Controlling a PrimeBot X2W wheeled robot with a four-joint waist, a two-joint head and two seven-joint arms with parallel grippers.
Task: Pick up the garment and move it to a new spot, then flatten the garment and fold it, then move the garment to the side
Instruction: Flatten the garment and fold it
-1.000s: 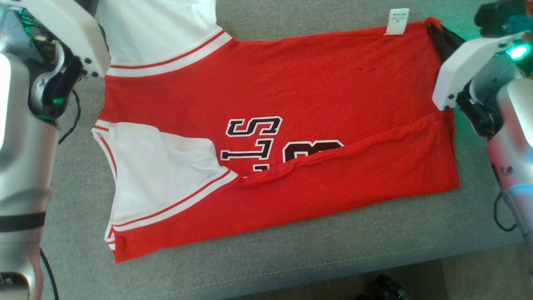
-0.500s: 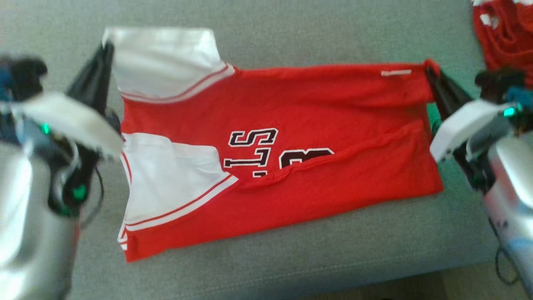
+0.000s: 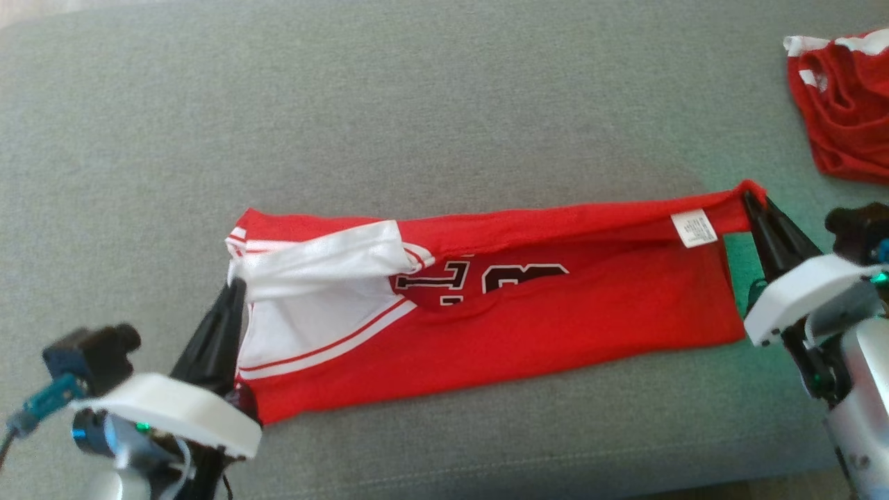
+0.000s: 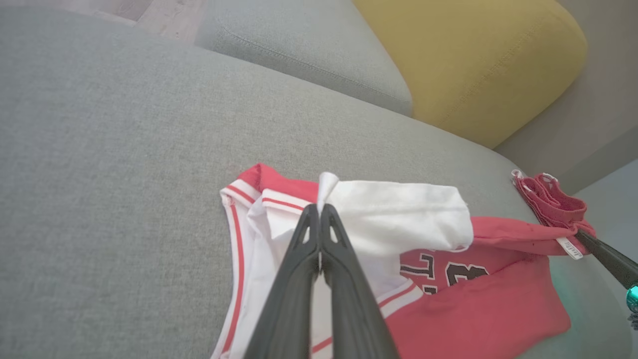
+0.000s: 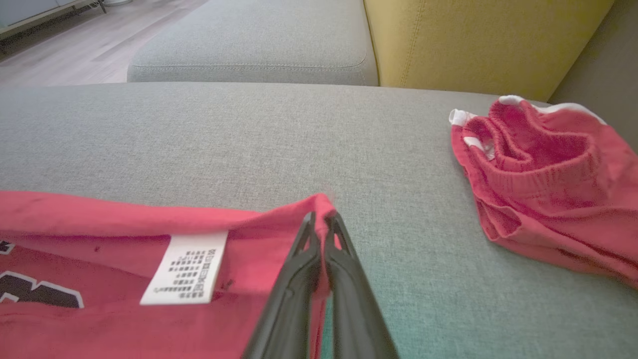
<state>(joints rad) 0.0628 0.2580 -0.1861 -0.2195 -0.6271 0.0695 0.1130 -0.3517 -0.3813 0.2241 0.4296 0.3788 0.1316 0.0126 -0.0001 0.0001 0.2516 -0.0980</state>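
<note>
Head view. Item: red jersey [image 3: 542,333], white sleeve panels, dark lettering; lies lengthwise on grey sofa seat [image 3: 417,125], far edge lifted between the two grippers. Left gripper [image 3: 235,286]: fingers pressed together, pinching the white sleeve corner at the jersey's left end. Right gripper [image 3: 750,200]: fingers pressed together, pinching the red corner at the right end, just beside the white care label [image 3: 693,228]. Second red garment [image 3: 840,104]: crumpled, well apart at the seat's far right. Yellow cushion [image 4: 473,60]: behind the seat.
</note>
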